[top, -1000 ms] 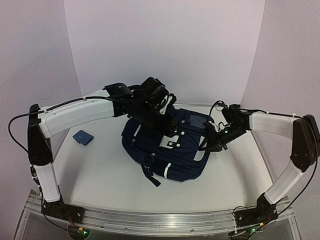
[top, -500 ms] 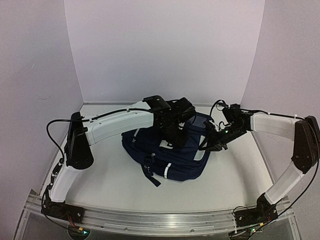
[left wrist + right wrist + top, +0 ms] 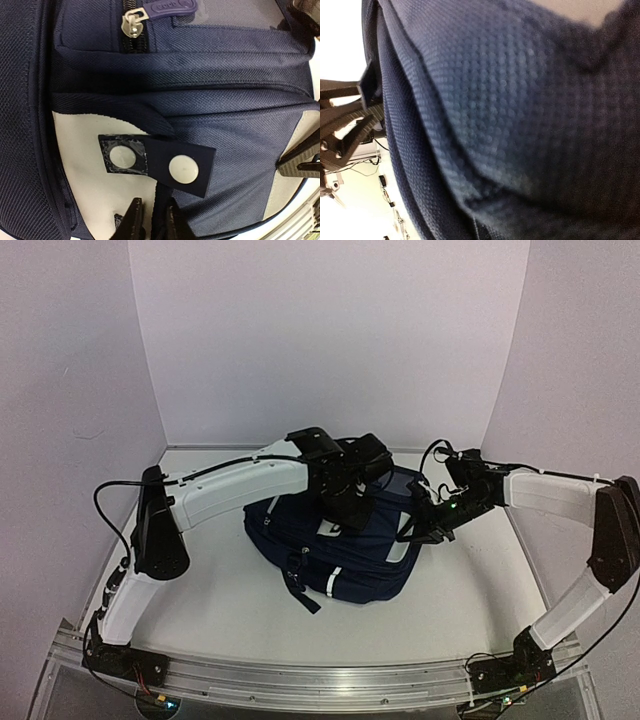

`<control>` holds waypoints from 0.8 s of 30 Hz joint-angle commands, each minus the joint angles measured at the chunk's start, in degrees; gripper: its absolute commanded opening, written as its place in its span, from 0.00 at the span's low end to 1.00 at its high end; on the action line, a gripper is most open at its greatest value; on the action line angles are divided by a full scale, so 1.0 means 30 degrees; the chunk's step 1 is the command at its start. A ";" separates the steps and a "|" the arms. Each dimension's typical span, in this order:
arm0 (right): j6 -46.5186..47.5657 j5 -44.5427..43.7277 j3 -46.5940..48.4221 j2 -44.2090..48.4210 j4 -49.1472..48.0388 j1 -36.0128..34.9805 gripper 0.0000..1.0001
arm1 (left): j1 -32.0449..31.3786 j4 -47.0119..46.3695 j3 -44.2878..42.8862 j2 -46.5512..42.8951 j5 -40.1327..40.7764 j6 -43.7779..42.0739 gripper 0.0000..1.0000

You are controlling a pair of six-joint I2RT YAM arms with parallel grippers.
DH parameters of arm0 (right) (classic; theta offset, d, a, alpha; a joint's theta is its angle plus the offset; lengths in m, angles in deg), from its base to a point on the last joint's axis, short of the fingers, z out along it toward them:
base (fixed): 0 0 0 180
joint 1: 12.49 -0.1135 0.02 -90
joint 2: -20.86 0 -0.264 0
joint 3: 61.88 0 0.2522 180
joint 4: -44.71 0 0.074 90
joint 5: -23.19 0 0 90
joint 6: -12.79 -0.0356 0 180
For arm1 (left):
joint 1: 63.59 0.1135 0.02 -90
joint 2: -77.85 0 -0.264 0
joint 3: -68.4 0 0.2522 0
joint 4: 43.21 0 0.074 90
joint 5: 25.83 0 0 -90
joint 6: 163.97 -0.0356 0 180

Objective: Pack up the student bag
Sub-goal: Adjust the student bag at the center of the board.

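Student bag [image 3: 350, 560], mid-tabletop — left gripper [image 3: 153, 207] nearly shut on dark front strap [image 3: 158, 192], right gripper [image 3: 425, 525] against side fabric, jaws unreadable — thin pinch liable to slip when pulled.

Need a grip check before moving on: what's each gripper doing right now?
Left gripper: closed on the student bag.
Right gripper: cannot be told.

My top camera sits high behind the near edge of the table [image 3: 230, 610], looking down and forward over all of it from well back. The left wrist camera looks from very near at the student bag [image 3: 240, 140], around the white patch [image 3: 85, 200] that the top view also catches. The right wrist camera is nearer still, with blurred bag fabric filling it.
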 commanded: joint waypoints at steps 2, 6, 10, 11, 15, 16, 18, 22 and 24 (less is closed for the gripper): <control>0.0632 -0.1103 0.0063 0.0965 0.0792 0.0292 0.00 | 0.0912 0.0082 0.2120 -0.3136 0.0857 0.1073 0.00; 0.1491 -0.1993 0.0209 0.0778 0.1928 0.0764 0.00 | 0.2069 -0.1157 0.5320 -0.5560 -0.0006 0.2329 0.00; 0.2285 -0.2715 0.0254 0.0873 0.2804 0.1167 0.00 | 0.3876 -0.2804 0.9031 -0.7735 -0.0894 0.3491 0.00; 0.2486 -0.2835 0.0232 0.0924 0.2985 0.1265 0.00 | 0.4406 -0.3372 1.0047 -0.8073 -0.1298 0.3677 0.00; 0.3084 -0.3236 0.0209 0.1008 0.3625 0.1611 0.00 | 0.5526 -0.4156 1.1885 -0.8302 -0.1886 0.4041 0.00; 0.3296 -0.3351 0.0234 0.1012 0.3896 0.1766 0.00 | 0.5690 -0.3986 1.2003 -0.8092 -0.2021 0.4156 0.00; 0.3864 -0.3646 0.0327 0.0944 0.4427 0.1982 0.00 | 0.5872 -0.3918 1.2398 -0.7745 -0.2363 0.4492 0.00; 0.4590 -0.3916 0.0519 0.0596 0.5097 0.2272 0.00 | 0.6074 -0.4067 1.3322 -0.7098 -0.2923 0.5269 0.00; 0.4593 -0.3398 0.0658 0.0438 0.5156 0.2298 0.00 | 0.6114 -0.3955 1.3347 -0.6557 -0.3186 0.5573 0.03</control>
